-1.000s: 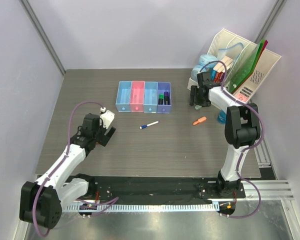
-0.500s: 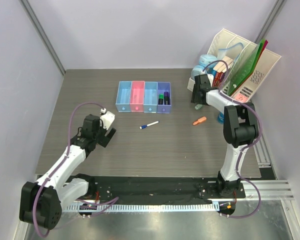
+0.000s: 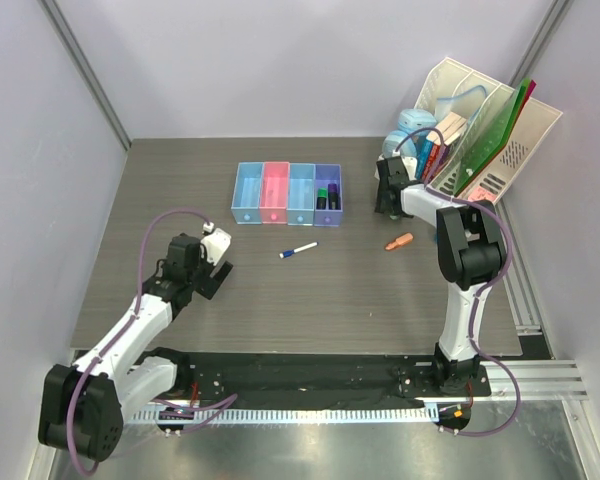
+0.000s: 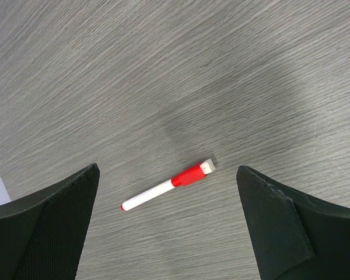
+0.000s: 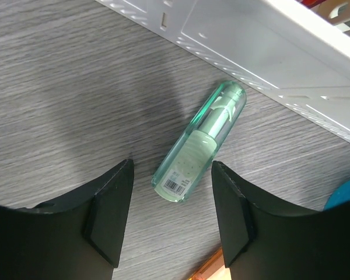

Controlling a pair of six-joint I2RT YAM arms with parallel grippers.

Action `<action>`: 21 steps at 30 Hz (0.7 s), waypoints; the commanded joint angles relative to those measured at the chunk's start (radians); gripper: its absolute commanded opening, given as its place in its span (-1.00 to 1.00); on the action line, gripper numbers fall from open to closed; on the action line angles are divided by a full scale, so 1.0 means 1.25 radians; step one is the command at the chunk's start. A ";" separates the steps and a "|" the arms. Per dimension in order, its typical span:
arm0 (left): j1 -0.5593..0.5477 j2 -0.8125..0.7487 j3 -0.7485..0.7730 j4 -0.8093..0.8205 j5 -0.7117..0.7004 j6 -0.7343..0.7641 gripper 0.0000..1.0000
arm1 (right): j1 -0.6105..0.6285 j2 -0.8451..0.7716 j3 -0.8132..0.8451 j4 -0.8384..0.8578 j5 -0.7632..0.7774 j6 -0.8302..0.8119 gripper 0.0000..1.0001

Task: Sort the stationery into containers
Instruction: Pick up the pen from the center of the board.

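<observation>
- The left gripper [image 4: 167,169] hangs over the table with its jaws spread wide and nothing between them.
- Below the gap lies a red-capped marker [image 4: 166,186], flat on the wood and slanted across the wrist view. It looks light, stiff and smooth, and probably rolls easily. I would pinch it across the middle of the white barrel, just below the cap.
- The four joined trays [image 3: 248,192] sit at mid-table, far side. The purple tray [image 3: 327,180] at the right end already holds a few highlighters. The other three look bare.
- A blue-capped marker [image 3: 298,249] lies loose just in front of the trays. It is the same thin, roll-prone kind.
- An orange highlighter [image 3: 399,241] lies further right, near the right arm.
- The right gripper [image 5: 172,165] is also spread and holds nothing. Its fingers stand to either side of the near end of a green highlighter [image 5: 199,143].
- That highlighter lies flat, with its far end just beside the foot of the white rack [image 5: 268,52]. Its barrel is clear hard plastic, which looks light and slick. A grip across the labelled part, away from the rack, seems safest.
</observation>
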 commanded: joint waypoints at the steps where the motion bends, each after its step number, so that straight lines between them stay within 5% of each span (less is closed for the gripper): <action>1: 0.005 -0.016 -0.007 0.039 0.016 0.009 1.00 | 0.002 0.000 -0.002 0.029 0.049 0.023 0.22; 21: 0.005 -0.018 0.018 0.010 0.020 0.013 1.00 | -0.001 0.028 0.005 -0.012 0.008 0.078 -0.08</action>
